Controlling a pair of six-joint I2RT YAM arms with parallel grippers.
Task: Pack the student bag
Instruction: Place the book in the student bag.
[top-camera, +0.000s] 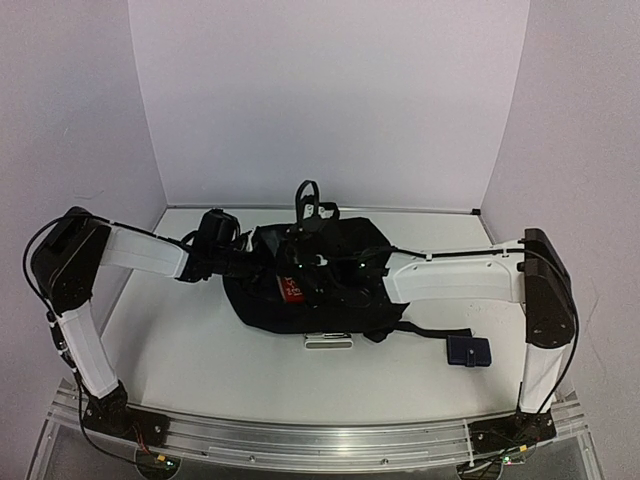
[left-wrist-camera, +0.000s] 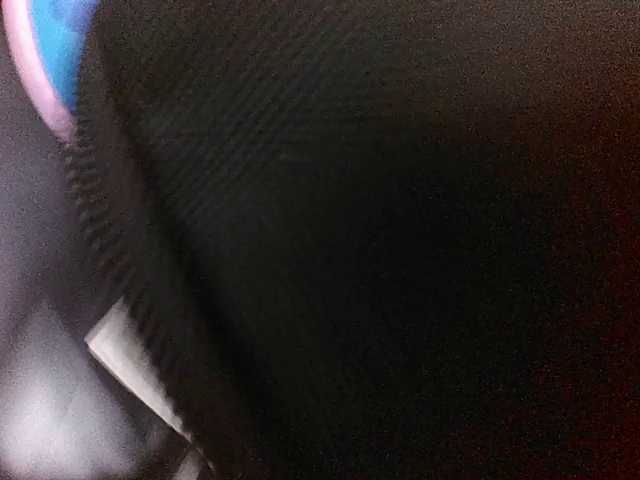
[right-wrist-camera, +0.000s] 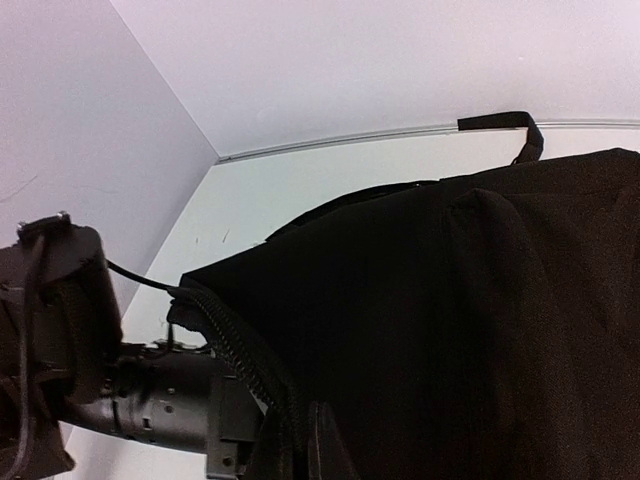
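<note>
Bag (top-camera: 340, 312) seemingly being filled; right pincer (top-camera: 335, 268) pressed together, left pincer (top-camera: 268, 263) cannot be told; withdrawal is called for.

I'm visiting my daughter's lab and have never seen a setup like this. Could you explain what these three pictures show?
Two robot arms, left arm and right arm, are bolted to the near edge of a table. The overhead picture looks down from behind them. The other two come from cameras on the wrists, so they show close-up black fabric. That fabric is the student bag, a black backpack lying mid-table. Near it lies a small dark-blue pouch. Both arms reach to the bag; the left one's fingers are hidden, and what either arm holds cannot be told.
</note>
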